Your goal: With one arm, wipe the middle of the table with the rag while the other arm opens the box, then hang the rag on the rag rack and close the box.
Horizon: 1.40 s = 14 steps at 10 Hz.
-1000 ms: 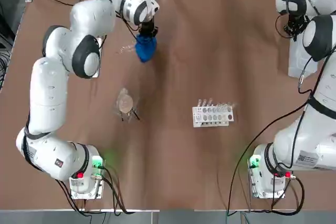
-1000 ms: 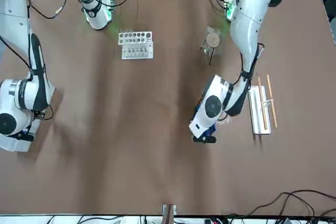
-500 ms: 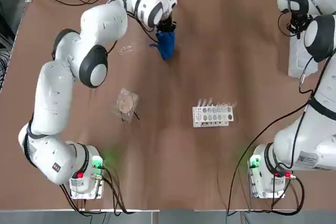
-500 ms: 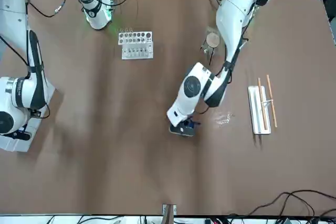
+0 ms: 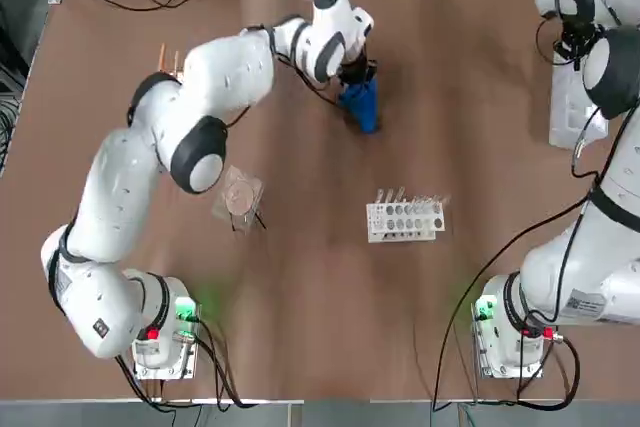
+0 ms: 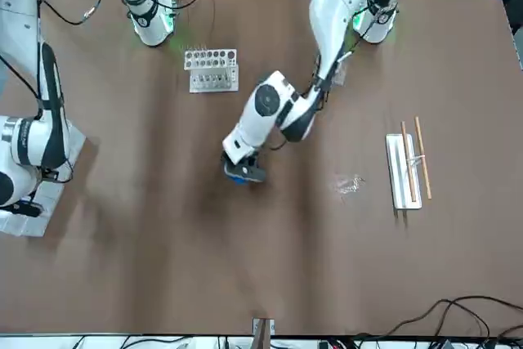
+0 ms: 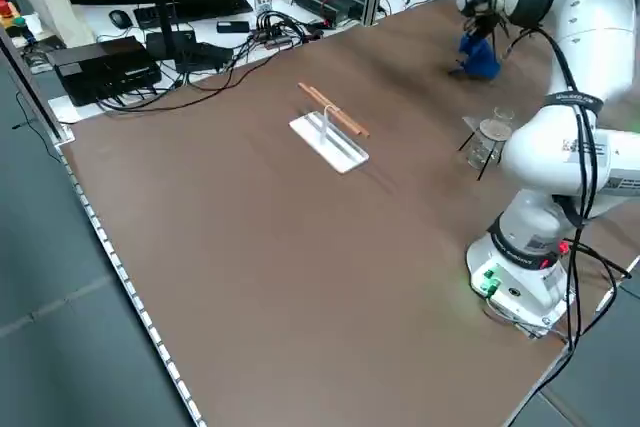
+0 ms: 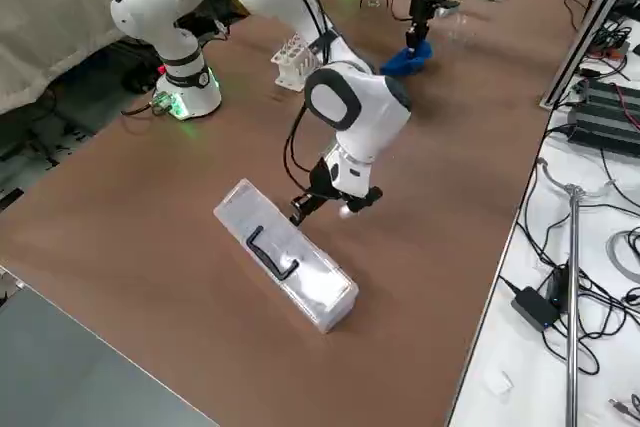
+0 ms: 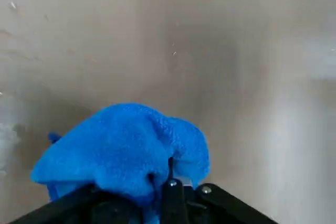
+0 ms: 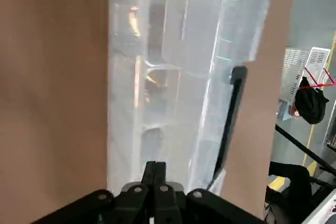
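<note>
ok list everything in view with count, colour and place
rag: one, blue, in left gripper
box: one, translucent whitish, black handle, by right gripper
rag rack: one, white base, wooden rods, left arm's side
tube rack: one, white, between the arms
table: one, brown, under it all
cables: several, black, beyond table
arms: two, white and grey, left and right
grippers: two, dark, left on rag, right shut over box

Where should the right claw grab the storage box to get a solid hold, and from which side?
I'd take the black handle of the box: it arches off one long side, a slim bar that the shut right claw could probably straddle once opened. Come from that handle side, fingers across the bar near its middle.
</note>
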Tool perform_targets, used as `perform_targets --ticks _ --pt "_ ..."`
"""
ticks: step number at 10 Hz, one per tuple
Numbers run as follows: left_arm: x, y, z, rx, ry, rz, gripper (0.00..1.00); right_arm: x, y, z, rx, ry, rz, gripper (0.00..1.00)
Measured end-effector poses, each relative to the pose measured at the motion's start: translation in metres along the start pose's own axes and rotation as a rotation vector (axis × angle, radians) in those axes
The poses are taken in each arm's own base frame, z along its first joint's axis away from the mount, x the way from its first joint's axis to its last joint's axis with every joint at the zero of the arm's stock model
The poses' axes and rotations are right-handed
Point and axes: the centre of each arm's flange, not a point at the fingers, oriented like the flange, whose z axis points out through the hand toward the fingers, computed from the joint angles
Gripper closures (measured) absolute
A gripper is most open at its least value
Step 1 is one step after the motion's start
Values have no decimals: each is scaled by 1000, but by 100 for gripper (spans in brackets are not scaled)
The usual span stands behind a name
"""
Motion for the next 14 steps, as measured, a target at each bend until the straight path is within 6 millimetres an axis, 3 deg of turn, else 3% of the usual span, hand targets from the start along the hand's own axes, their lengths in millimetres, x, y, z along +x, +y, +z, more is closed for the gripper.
perform_targets --ticks 1,3,7,9,12,14 --pt "0 -11 20 12 -7 -9 89 -3 19 2 -27 -10 18 99" --pt "10 -32 37 36 -7 -30 89 -7 58 17 -59 -36 31 99" --pt "40 -80 34 131 -29 -39 89 -14 113 46 -65 -66 34 99" --pt "58 -109 24 181 -79 -49 89 -13 131 58 -53 -37 39 99" --pt "88 -196 -9 281 -212 -54 89 -8 138 78 -41 13 40 99" --pt "86 -247 -28 324 -262 -10 89 -6 135 94 -40 8 31 99"
